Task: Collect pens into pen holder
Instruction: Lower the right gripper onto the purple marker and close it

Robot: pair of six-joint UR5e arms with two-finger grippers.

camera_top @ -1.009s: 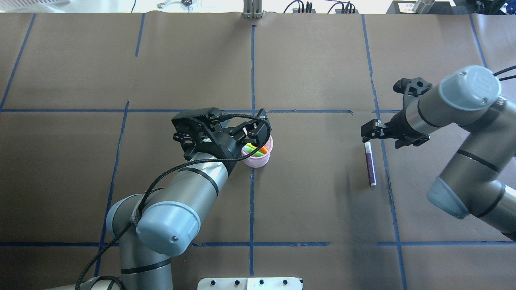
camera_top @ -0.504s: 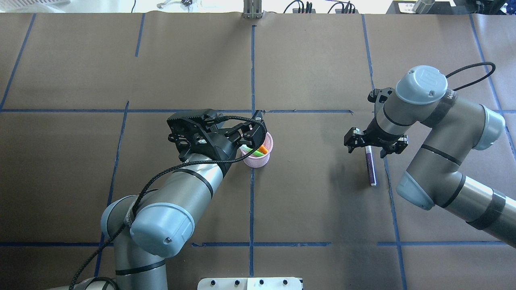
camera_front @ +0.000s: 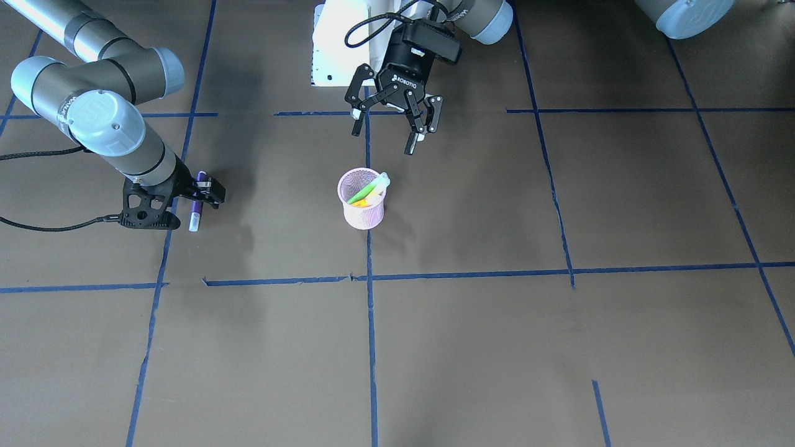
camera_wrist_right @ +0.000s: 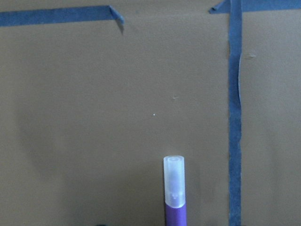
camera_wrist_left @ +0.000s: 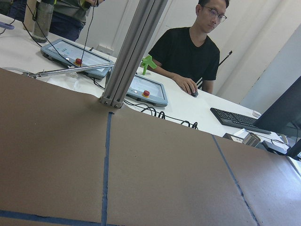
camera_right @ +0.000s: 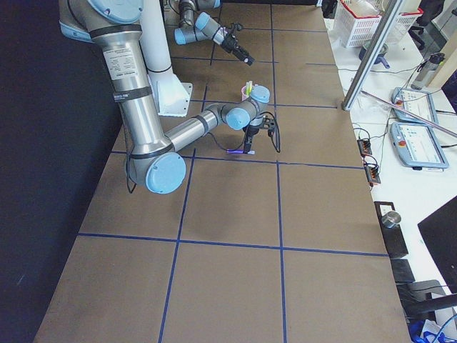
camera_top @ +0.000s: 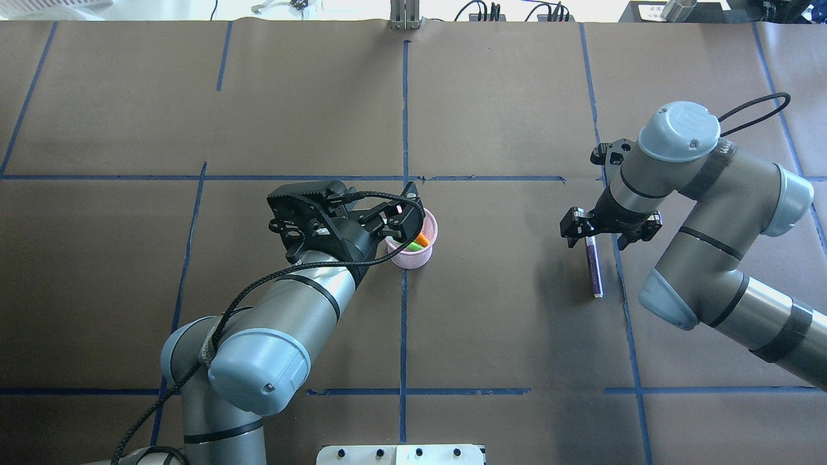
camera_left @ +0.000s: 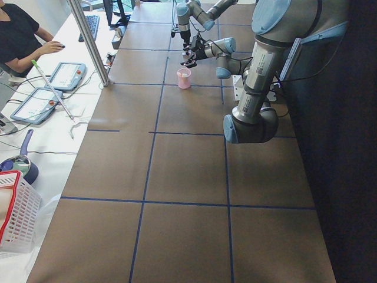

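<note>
The pink mesh pen holder (camera_top: 413, 257) stands at the table's middle and also shows in the front view (camera_front: 361, 208). It holds a green pen (camera_front: 367, 188), an orange pen (camera_top: 422, 239) and a yellow-green one. My left gripper (camera_front: 384, 139) hangs open and empty, above the holder and on the robot's side of it. A purple pen (camera_top: 593, 268) lies flat on the right side of the table. My right gripper (camera_front: 180, 202) is open and low, with its fingers either side of the pen's far end. The right wrist view shows the pen's pale cap (camera_wrist_right: 173, 181).
Brown paper with blue tape lines (camera_top: 404, 116) covers the table. A white base plate (camera_front: 338, 43) sits at the robot's edge. Operators with keyboards and teach pendants (camera_left: 65, 75) sit beyond the far edge. A red-rimmed basket (camera_left: 15, 218) stands off the table's left end.
My right arm has swung in and lowered its open gripper over the purple pen's far end. My left gripper has drawn back slightly from over the holder, towards the robot.
</note>
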